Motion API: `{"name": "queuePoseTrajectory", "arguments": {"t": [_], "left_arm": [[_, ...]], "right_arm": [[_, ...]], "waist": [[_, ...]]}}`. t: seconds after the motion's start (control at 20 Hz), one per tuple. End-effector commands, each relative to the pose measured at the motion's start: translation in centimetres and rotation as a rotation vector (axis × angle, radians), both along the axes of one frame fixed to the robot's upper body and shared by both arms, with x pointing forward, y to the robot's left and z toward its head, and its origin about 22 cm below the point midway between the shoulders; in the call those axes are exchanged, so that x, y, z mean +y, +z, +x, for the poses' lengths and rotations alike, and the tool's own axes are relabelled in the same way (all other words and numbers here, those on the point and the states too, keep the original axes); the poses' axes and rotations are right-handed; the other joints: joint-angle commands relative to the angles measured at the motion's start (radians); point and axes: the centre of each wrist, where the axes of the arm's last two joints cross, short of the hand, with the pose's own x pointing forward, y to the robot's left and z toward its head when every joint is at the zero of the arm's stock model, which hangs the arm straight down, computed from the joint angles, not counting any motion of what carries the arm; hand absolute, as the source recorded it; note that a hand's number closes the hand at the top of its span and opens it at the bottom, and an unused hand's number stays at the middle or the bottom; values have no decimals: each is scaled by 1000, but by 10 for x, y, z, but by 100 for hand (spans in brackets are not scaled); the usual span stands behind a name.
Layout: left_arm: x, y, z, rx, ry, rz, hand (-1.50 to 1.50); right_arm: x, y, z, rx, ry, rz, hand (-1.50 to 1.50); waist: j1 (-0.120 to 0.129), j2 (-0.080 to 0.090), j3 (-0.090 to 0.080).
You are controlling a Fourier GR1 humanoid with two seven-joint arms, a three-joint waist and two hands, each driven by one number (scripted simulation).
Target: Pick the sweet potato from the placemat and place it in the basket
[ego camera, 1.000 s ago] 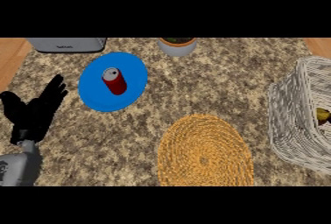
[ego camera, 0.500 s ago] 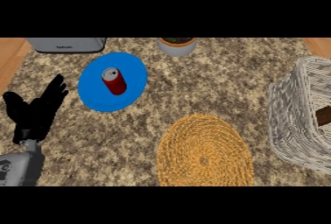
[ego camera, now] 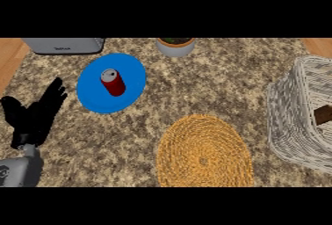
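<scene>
The sweet potato (ego camera: 322, 115) shows as a brown piece inside the white wicker basket (ego camera: 292, 118) at the right edge, partly cut off by the view's border. Nothing lies on the round woven orange placemat (ego camera: 204, 151) at the lower middle. My left hand (ego camera: 35, 115) rests open at the far left with its fingers up, far from both. My right hand does not show in the view.
A red can (ego camera: 113, 82) stands on a blue plate (ego camera: 97, 97) at the upper left. A grey appliance (ego camera: 63, 44) and a potted plant (ego camera: 175, 45) stand along the counter's far edge. Wooden floor shows past both upper corners.
A dark shape with a yellowish spot at the basket's right edge one second ago is gone; only the brown sweet potato shows there. The left hand has hardly moved.
</scene>
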Motion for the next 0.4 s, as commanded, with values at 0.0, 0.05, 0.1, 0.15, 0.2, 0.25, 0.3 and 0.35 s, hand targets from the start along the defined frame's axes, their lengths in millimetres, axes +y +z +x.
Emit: {"name": "queuePoseTrajectory", "arguments": {"t": [0.0, 0.05, 0.1, 0.15, 0.2, 0.25, 0.3, 0.35], "left_arm": [[19, 18, 7, 8, 4, 4, 0], [8, 1, 11, -9, 34, 1, 0], [1, 3, -2, -2, 1, 6, 0], [14, -1, -1, 10, -1, 6, 0], [15, -2, -2, 6, 19, 3, 0], [15, 2, 5, 15, -6, 1, 0], [-4, 11, 6, -15, -1, 5, 0], [9, 6, 5, 16, 15, -4, 0]], "right_arm": [[-50, 6, -44, -15, 42, 45, -150], [-58, 12, -66, 21, 61, 16, -150], [-69, -1, -80, 57, 75, 8, -150], [-80, -11, -88, 62, 92, 17, -150], [-90, -2, -97, 63, 113, 22, -150], [-100, 7, -96, 65, 123, 22, -150], [-103, -4, -111, 83, 140, 9, -150], [-112, -13, -110, 106, 143, 18, -150]], "waist": [[-2, 1, 1], [-20, 2, 0], [-8, 0, 2], [-9, 3, 2], [-7, 2, 2], [-1, 4, 1], [0, 2, 2], [6, 5, 3]]}}
